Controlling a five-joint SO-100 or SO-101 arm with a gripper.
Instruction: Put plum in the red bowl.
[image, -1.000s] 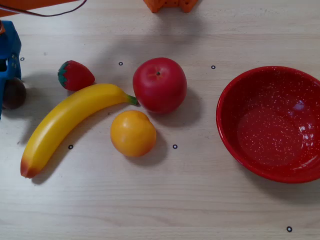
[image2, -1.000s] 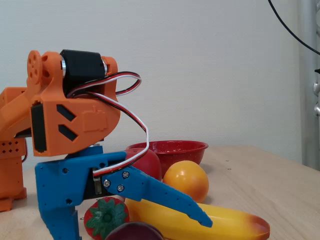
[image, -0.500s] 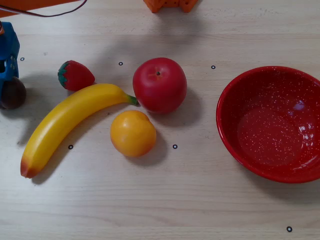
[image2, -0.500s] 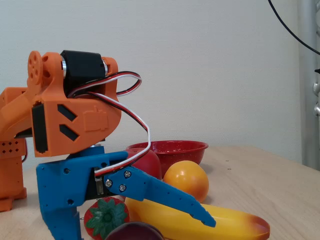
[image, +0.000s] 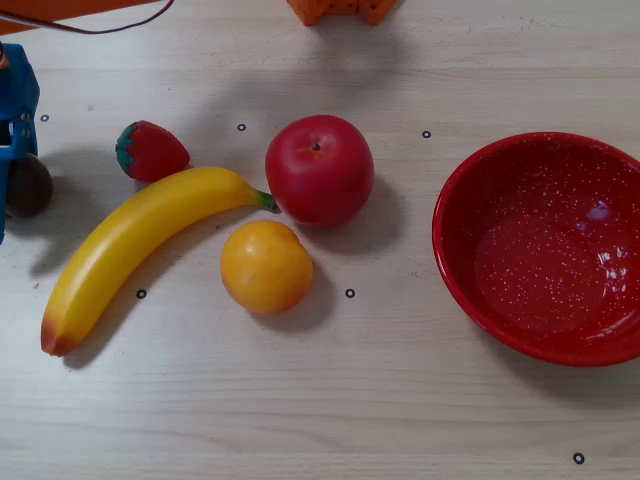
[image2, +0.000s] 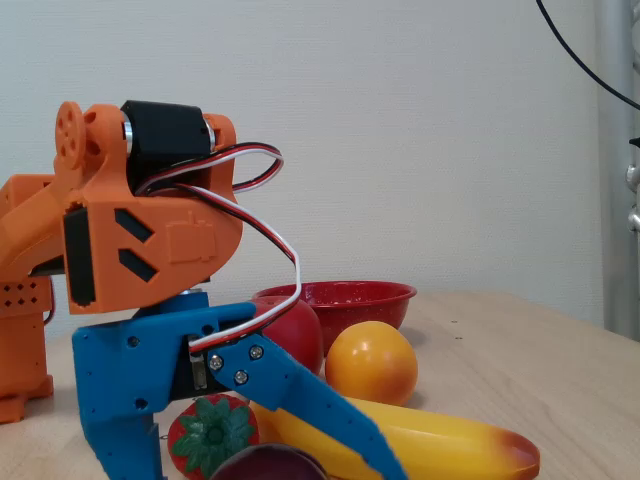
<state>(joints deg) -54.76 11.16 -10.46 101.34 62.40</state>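
Observation:
The plum (image: 27, 186) is small, round and dark purple-brown, and lies at the far left of the table in the overhead view. In the fixed view it shows at the bottom edge (image2: 268, 465). My blue gripper (image: 14, 175) is over it at the left edge. In the fixed view the gripper (image2: 260, 472) is open, with one finger (image2: 125, 440) left of the plum and the other finger (image2: 330, 415) slanting down on its right. I cannot tell whether they touch it. The red bowl (image: 460, 270) with white speckles stands empty at the right, and at the back in the fixed view (image2: 345, 296).
A red strawberry (image: 150, 150), a yellow banana (image: 140, 245), a large red apple (image: 318, 168) and an orange fruit (image: 266, 266) lie between the plum and the bowl. The orange arm (image2: 140, 240) rises above the gripper.

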